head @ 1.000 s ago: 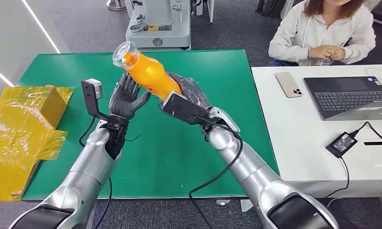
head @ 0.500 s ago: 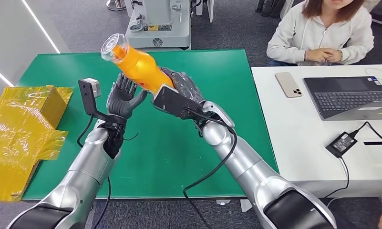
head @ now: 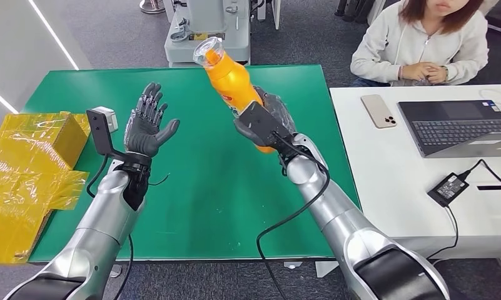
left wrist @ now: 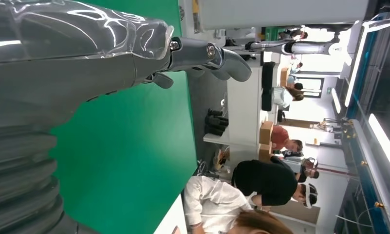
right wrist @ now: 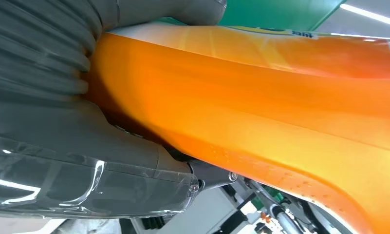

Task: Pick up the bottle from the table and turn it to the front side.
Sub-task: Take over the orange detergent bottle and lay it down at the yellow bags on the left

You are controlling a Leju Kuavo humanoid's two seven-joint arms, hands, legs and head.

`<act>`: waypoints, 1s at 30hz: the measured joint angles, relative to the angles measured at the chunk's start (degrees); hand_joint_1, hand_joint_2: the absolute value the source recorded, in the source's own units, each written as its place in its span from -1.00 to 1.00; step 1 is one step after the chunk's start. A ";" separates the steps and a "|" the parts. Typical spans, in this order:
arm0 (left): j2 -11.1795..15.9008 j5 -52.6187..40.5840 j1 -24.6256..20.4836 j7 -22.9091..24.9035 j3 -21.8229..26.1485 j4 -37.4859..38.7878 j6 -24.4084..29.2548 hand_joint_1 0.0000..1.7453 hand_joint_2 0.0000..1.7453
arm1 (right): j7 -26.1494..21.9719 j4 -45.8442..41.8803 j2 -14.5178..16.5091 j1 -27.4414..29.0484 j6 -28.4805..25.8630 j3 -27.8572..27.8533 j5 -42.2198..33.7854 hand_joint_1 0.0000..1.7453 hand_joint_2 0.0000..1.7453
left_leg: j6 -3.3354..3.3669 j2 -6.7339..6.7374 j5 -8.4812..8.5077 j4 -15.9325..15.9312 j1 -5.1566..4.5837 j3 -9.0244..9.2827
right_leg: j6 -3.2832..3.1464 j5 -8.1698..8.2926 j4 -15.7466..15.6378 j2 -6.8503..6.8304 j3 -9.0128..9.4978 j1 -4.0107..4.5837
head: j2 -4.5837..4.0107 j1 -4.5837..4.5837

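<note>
Change: your right hand has swung the orange bottle from 10 toward 11 o'clock.
Right hand: grasping it.
Left hand: released, fingers spread.
Front: probably not facing you yet.

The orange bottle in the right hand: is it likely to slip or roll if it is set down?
The orange bottle looks smooth and glossy, so it may slip; the right hand grips only its lower part. Its round body would probably roll if laid on the green table. It appears full, so probably fairly heavy.
</note>
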 joint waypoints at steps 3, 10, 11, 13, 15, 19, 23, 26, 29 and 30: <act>0.12 -0.75 0.55 -0.03 0.00 -0.84 0.15 -1.00 1.00 | -0.71 0.93 -0.16 0.26 -0.09 -0.47 -0.05 0.96 1.00 | 0.00 0.00 0.00 0.00 0.00 0.01 | 0.00 0.00 0.00 0.00 -0.01 0.00 | 0.00 0.00; -0.82 -0.34 2.17 0.80 -0.02 -3.23 -4.12 -1.00 1.00 | -2.15 2.86 -0.36 0.85 0.39 -1.21 -0.35 0.98 1.00 | 0.00 0.00 0.00 0.00 0.00 0.00 | 0.00 0.00 0.00 0.00 -0.01 0.00 | 0.00 0.00; -1.09 0.15 2.30 1.28 -0.02 -3.64 -4.73 -1.00 1.00 | -2.43 3.30 -0.36 0.86 0.61 -1.23 -0.49 0.97 1.00 | 0.00 0.00 0.00 0.00 0.00 0.00 | 0.00 0.00 0.00 0.00 -0.01 0.00 | 0.00 0.00; -1.55 0.83 2.47 1.99 -0.02 -4.34 -5.50 -1.00 1.00 | -2.83 4.14 -0.34 0.86 0.93 -1.24 -0.69 0.90 1.00 | 0.00 0.00 0.00 0.00 0.00 -0.01 | 0.00 0.00 0.00 0.00 0.00 0.00 | 0.00 0.01; -1.82 1.31 2.56 2.37 -0.03 -4.88 -5.98 -1.00 1.00 | -3.04 4.84 -0.33 0.85 1.09 -1.24 -0.82 0.83 1.00 | 0.00 0.00 0.00 0.00 0.00 0.00 | 0.00 0.00 0.00 0.00 0.00 0.00 | 0.00 0.00; -2.06 3.18 2.64 3.24 -0.36 -5.69 -7.62 -1.00 1.00 | -3.59 6.50 0.00 0.85 1.66 -1.24 -0.87 0.80 1.00 | 0.00 0.00 0.00 0.00 0.00 0.00 | 0.00 0.00 0.00 0.00 -0.01 0.00 | 0.00 0.00; -2.10 4.01 2.62 3.57 -1.09 -6.00 -8.02 -1.00 1.00 | -4.22 8.06 0.59 0.86 1.61 -1.24 -0.29 0.80 1.00 | 0.00 0.00 0.00 0.00 0.00 0.00 | 0.00 0.00 0.01 0.00 -0.01 0.01 | 0.00 0.00; -2.11 4.06 2.61 3.60 -1.40 -6.04 -8.00 -1.00 1.00 | -4.46 8.83 0.94 0.86 1.55 -1.24 -0.16 0.81 1.00 | 0.00 0.00 0.00 -0.01 0.01 0.00 | 0.00 0.00 0.01 0.00 -0.01 0.01 | 0.00 0.00; -2.10 4.06 2.61 3.59 -1.44 -6.05 -7.90 -1.00 1.00 | -4.52 9.43 1.13 0.86 1.51 -1.24 -0.15 0.88 1.00 | 0.00 0.00 0.00 -0.01 0.01 0.00 | 0.00 0.00 0.01 0.00 -0.01 0.01 | 0.00 0.00; -2.10 3.89 2.59 3.44 -1.48 -6.04 -7.52 -1.00 1.00 | -4.61 9.62 1.17 0.86 1.43 -1.24 -0.13 0.90 1.00 | 0.00 0.00 0.00 -0.01 0.01 0.00 | 0.00 0.00 0.01 0.00 -0.01 0.01 | 0.00 0.00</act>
